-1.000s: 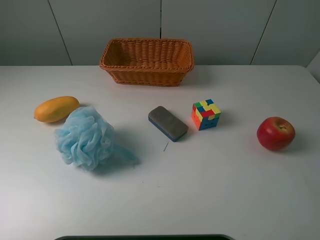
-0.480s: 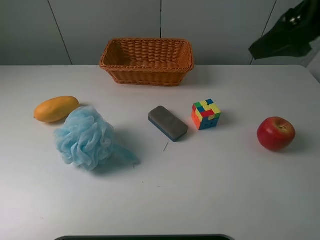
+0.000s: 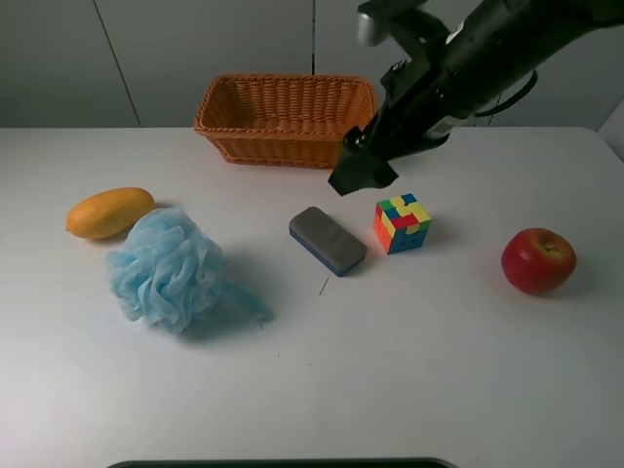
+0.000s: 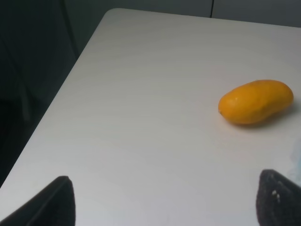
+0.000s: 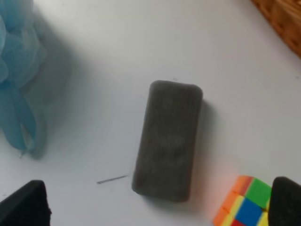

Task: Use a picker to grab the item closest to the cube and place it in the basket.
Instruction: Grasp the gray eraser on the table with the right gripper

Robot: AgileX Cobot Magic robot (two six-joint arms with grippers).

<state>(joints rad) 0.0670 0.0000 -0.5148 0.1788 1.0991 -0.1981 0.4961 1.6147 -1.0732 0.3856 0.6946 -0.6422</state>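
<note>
The item, a grey-topped, blue-based eraser block [image 3: 328, 240], lies flat on the white table just left of the multicoloured cube [image 3: 402, 222]. My right gripper [image 3: 359, 175], the picker, hangs in the air above and slightly behind the block, in front of the wicker basket [image 3: 286, 119]. In the right wrist view the block [image 5: 168, 139] lies between my wide-open fingertips [image 5: 23, 205], with the cube [image 5: 242, 208] beside it. My right gripper [image 5: 155, 209] is open and empty. My left gripper [image 4: 164, 205] is open and empty over the table's left edge.
A fluffy light-blue pouf [image 3: 166, 268] and an orange mango [image 3: 109, 212] lie to the left; the mango also shows in the left wrist view [image 4: 256, 101]. A red apple [image 3: 537, 260] sits at the right. The basket stands at the table's back.
My right arm has swung in from the upper right and come down over the eraser block and cube. The objects on the table have not moved.
</note>
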